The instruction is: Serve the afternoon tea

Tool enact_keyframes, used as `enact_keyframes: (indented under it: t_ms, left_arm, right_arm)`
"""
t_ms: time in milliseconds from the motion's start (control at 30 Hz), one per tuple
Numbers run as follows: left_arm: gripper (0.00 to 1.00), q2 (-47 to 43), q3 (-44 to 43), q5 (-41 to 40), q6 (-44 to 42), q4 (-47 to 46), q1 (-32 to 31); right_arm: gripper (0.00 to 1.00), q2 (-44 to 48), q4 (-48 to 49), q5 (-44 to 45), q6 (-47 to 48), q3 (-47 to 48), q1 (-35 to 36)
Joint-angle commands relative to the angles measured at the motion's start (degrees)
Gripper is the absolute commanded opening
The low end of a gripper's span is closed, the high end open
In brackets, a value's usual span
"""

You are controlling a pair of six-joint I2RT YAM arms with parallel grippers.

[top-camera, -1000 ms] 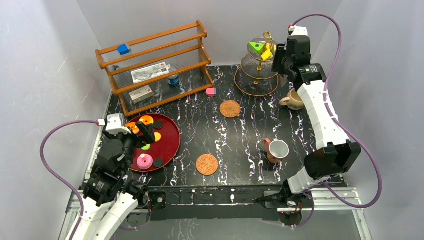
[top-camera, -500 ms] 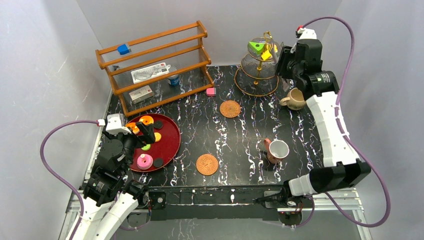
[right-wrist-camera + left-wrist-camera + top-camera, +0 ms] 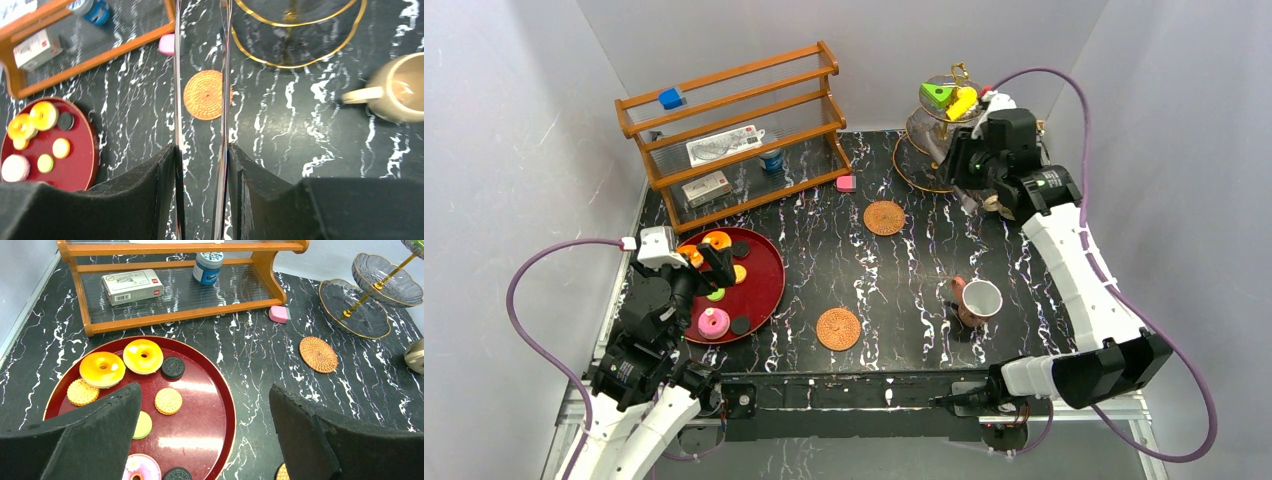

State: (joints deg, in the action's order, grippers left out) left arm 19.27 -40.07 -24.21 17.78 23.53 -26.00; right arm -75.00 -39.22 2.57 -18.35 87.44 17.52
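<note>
Two coasters [image 3: 885, 217], two cups [image 3: 977, 300], one tray [image 3: 766, 275]

Right gripper [image 3: 201, 150] is clamping a pair of thin silver metal tongs [image 3: 177, 90] in its jaws, with the blades running up-frame, slightly apart. A round woven orange coaster [image 3: 205, 95] is lying on the black marbled surface [image 3: 300, 130], showing between the blades. A beige ceramic mug [image 3: 400, 90] is sitting at right and a round red tray [image 3: 80, 162] at left.
</note>
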Motion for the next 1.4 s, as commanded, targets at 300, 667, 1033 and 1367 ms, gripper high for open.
enact_keyframes:
  t_ms: [300, 667, 1033, 1367]
  left_arm:
    - [0.95, 0.2, 0.2, -0.5, 0.2, -0.9, -0.2]
    - [0.95, -0.8, 0.0, -2.4, 0.4, -0.6, -0.2]
    - [0.95, -4.3, 0.1, -5.3, 0.6, -0.5, -0.2]
    - [0.94, -6.9, -0.4, -9.7, 1.9, 0.8, -0.2]
  right_arm:
    - [0.48, -2.3, 8.8, 4.9, -2.4, -4.9, 21.2]
    - [0.48, -8.1, 22.1, 5.4, -1.3, -11.6, 36.8]
    - [0.52, -21.1, 22.2, 7.9, 0.8, -6.1, 46.3]
    - [0.55, -30.5, 20.9, 16.1, 10.6, 1.0, 53.7]
